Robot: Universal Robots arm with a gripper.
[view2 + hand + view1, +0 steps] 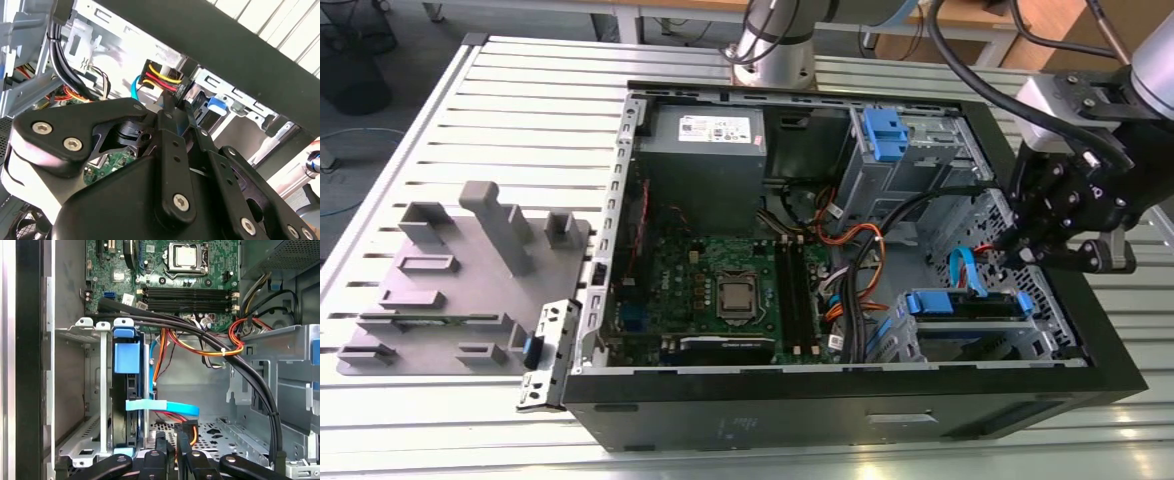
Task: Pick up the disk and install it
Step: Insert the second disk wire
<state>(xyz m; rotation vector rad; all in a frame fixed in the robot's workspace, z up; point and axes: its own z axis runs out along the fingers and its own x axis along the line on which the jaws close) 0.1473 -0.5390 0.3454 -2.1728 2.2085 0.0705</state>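
Showing an open black computer case [854, 405] lying on a slatted pale metal surface [520, 100], with a green motherboard [720, 290] exposed in the middle. Placing the black robot pincer [1014, 255] over the case's side at the exterior view's right, lowered among cables just above the near drive cage. Locating the silver-grey hard disk with blue rails and blue end tab [947, 303] inside that bare metal cage [994, 340], in the case's near corner at the exterior view's right. Seen in the first wrist view: disk [126, 357] standing on edge in the cage slot, a light-blue flat cable [165, 406] crossing just beside it, pincer [170, 445] close by. Seen in the second wrist view: pincer [177, 102] right at a black connector with yellow, red and black wires [162, 80]. Cannot tell whether the pincer is wide, narrow or clamped. Resting apart on the surface at the exterior view's left, a grey moulded fixture [454, 270].
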